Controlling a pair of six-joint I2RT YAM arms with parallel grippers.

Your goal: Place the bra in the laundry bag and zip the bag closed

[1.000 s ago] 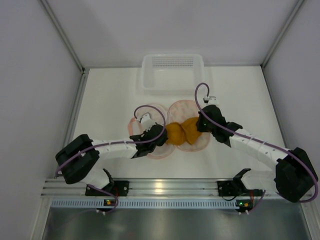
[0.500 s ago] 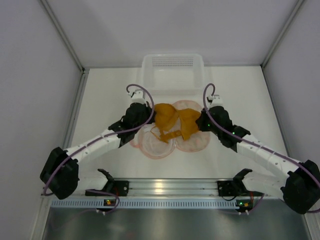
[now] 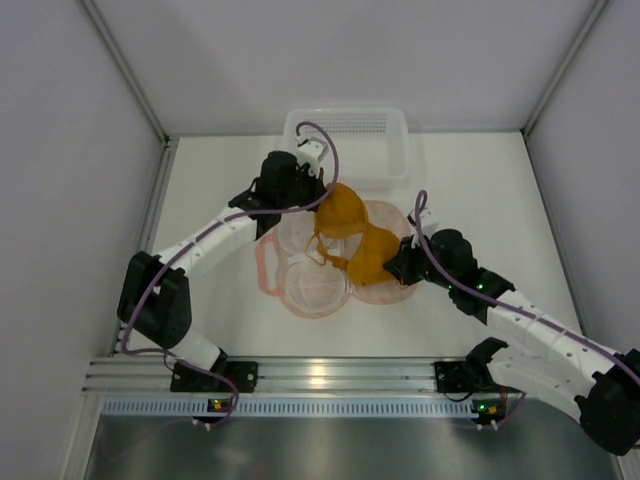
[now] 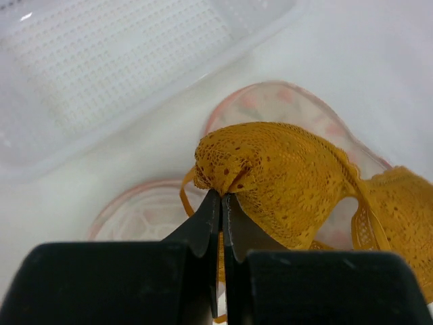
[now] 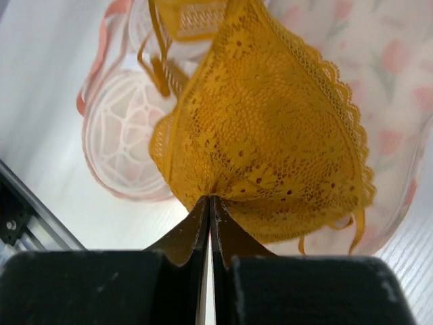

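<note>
The left gripper [image 4: 221, 200] pinches a gathered fold of the mustard lace bra [image 4: 291, 183], jaws closed on it. Beneath lies the laundry bag [image 4: 270, 105], apparently open, its pink rims showing. A blurred white basket [image 4: 122, 61] sits toward the table's [image 4: 379, 68] far edge.

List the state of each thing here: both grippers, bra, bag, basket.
Left gripper: shut on one cup of the bra.
Right gripper: shut on the other cup.
Bra: held at both ends, spread out over the bag, not yet tucked in.
Bag: unzipped, lying open and flat on the table.
Basket: upright at the far edge, behind the bag.
</note>
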